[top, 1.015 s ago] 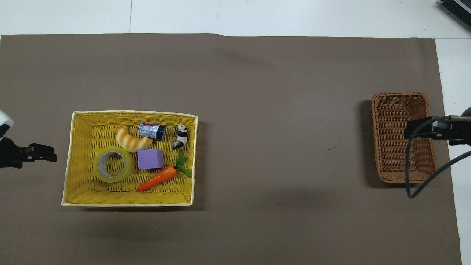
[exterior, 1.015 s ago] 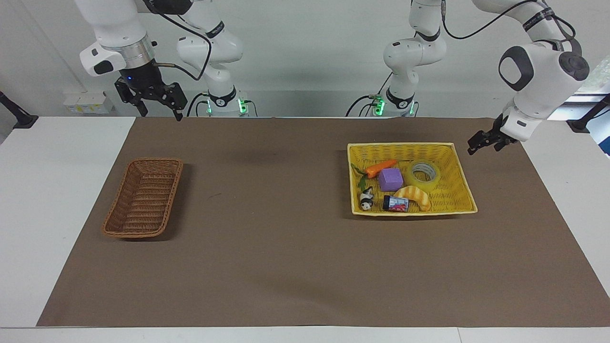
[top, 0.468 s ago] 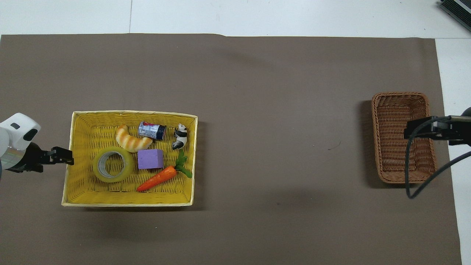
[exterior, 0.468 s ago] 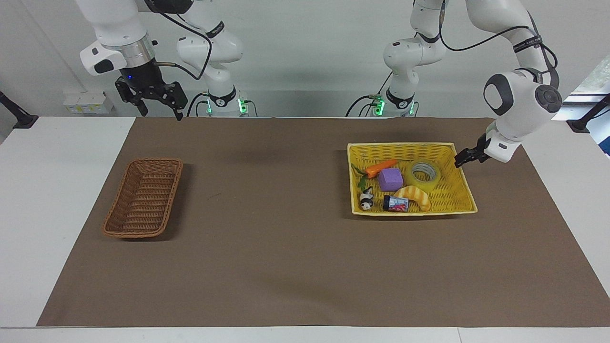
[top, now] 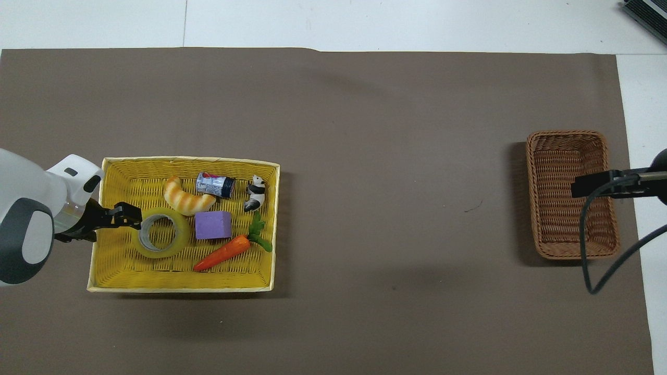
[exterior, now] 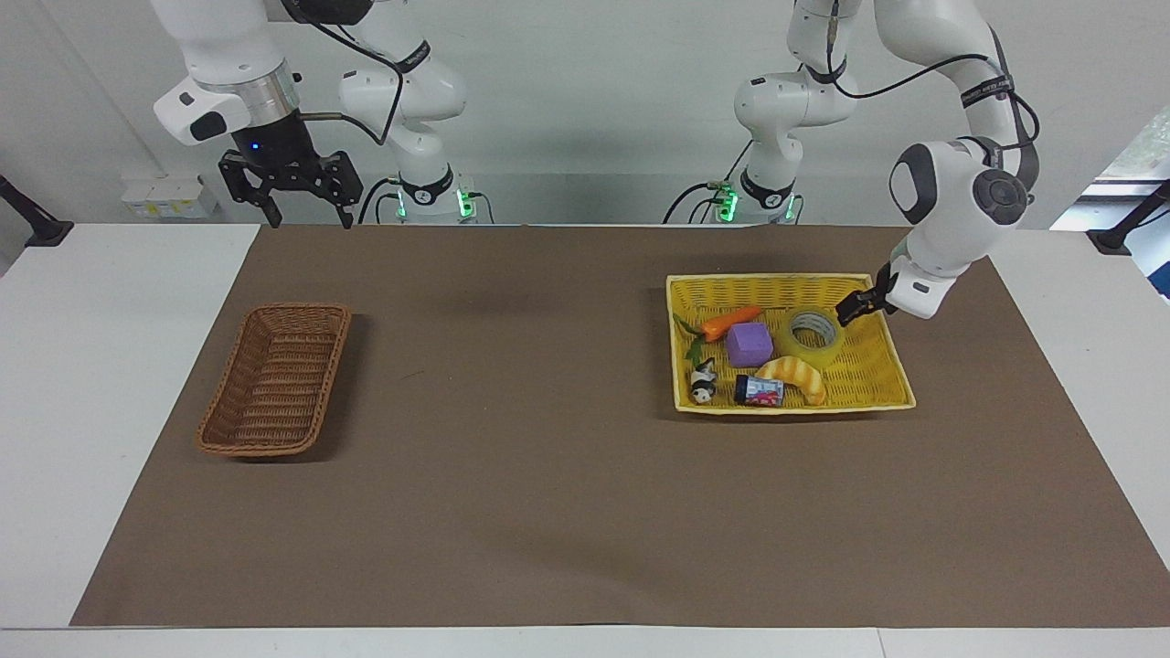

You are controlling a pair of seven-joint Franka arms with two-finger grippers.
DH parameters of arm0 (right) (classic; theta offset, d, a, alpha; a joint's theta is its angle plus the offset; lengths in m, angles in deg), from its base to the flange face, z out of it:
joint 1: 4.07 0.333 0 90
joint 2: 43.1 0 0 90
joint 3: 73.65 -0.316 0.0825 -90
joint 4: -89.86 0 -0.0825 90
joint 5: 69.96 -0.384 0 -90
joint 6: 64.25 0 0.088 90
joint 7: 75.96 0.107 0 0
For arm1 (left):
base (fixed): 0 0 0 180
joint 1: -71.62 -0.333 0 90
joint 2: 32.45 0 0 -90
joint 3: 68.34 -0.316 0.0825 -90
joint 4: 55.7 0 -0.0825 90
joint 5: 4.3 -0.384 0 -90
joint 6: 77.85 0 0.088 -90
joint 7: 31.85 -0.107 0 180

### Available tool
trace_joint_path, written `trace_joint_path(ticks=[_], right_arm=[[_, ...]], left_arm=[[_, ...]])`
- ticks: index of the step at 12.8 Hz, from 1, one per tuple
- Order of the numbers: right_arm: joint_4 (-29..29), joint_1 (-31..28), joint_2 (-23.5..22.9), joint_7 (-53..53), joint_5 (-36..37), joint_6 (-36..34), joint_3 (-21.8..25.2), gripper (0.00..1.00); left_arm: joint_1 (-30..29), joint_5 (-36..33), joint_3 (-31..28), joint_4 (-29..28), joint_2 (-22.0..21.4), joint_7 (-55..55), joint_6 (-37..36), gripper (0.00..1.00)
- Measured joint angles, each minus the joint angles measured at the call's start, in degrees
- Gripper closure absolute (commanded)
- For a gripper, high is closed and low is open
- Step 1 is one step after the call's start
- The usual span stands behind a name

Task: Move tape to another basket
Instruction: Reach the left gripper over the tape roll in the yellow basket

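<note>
The tape [exterior: 827,348] [top: 180,240], a translucent yellow roll, lies flat in the yellow basket [exterior: 795,407] [top: 182,288], in the part toward the left arm's end of the table. My left gripper [exterior: 850,311] [top: 130,216] hangs low over that end of the yellow basket, open, its tips right at the roll's rim; I cannot tell if they touch. The brown wicker basket [exterior: 274,384] [top: 557,224] stands empty toward the right arm's end. My right gripper [exterior: 309,217] [top: 581,186] waits open, high above the brown wicker basket.
Sharing the yellow basket with the tape are a purple block [exterior: 749,344] [top: 213,225], a toy carrot [exterior: 731,321] [top: 224,252], a bread toy [exterior: 797,375] [top: 185,198], a small can [exterior: 759,390] [top: 215,185] and a panda figure [exterior: 703,379] [top: 255,192]. A brown mat covers the table.
The left arm has swung in from outside the yellow basket, over its end wall, and down to the tape's rim. The right gripper has turned slightly in place.
</note>
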Motion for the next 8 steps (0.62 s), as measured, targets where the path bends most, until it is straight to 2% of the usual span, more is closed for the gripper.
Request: trace_joint_path(ticks=[3, 4, 6, 7, 8], right_arm=[[0.0, 0.0, 0.0, -0.1, 0.0, 0.0, 0.0, 0.00], [0.0, 0.0, 0.0, -0.1, 0.0, 0.0, 0.0, 0.00], [-0.1, 0.0, 0.0, -0.1, 0.0, 0.2, 0.0, 0.00], [-0.1, 0.0, 0.0, -0.1, 0.0, 0.8, 0.0, 0.00], [-0.2, 0.0, -0.1, -0.1, 0.0, 1.3, 0.0, 0.00]], left_arm=[[0.9, 0.0, 0.0, -1.5, -0.1, 0.6, 0.0, 0.00], [1.3, 0.0, 0.0, -2.7, -0.1, 0.6, 0.3, 0.06], [1.8, 0.0, 0.1, -5.5, -0.1, 0.6, 1.7, 0.44], [1.9, 0.0, 0.1, -6.8, 0.0, 0.5, 2.0, 0.85], [2.3, 0.2, 0.1, -7.7, 0.0, 0.4, 2.6, 1.00]])
